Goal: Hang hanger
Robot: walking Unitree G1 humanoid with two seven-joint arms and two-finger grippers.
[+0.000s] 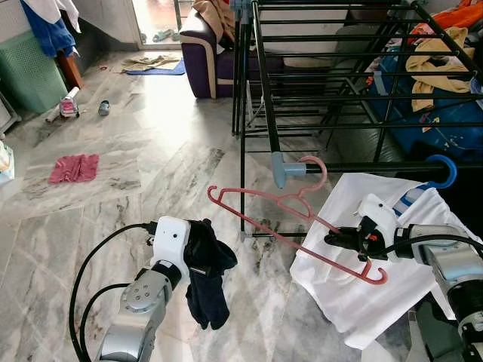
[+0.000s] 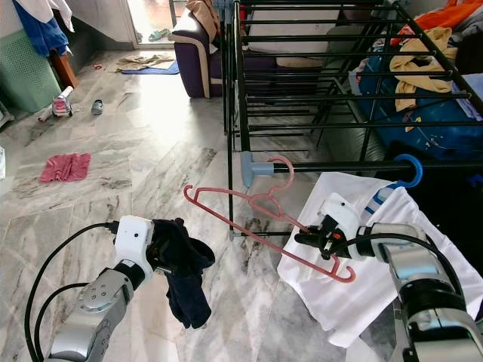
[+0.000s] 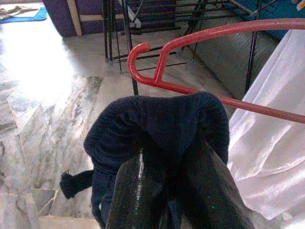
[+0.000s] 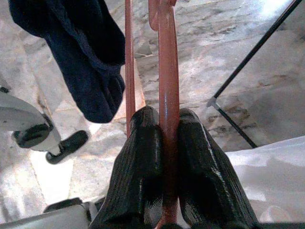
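A pink plastic hanger (image 1: 290, 202) is held out over the marble floor by my right gripper (image 1: 337, 239), which is shut on its sloping shoulder. Its hook (image 1: 317, 172) curls around the lowest rail of the black drying rack (image 1: 332, 83), just beside the rail's grey-blue end cap (image 1: 281, 167). I cannot tell whether the hook rests on the rail. My left gripper (image 3: 171, 167) is low at the left, shut on a dark navy cloth (image 1: 207, 279) that droops from its fingers. The hanger's far end (image 3: 143, 52) sits just beyond that cloth.
A white garment (image 1: 377, 294) hangs from a blue hanger hook (image 1: 445, 170) on the same rail, under my right arm. Piled clothes (image 1: 438, 68) lie behind the rack. A purple sofa (image 1: 207, 60) stands at the back, a pink rag (image 1: 74, 167) lies on the floor at the left.
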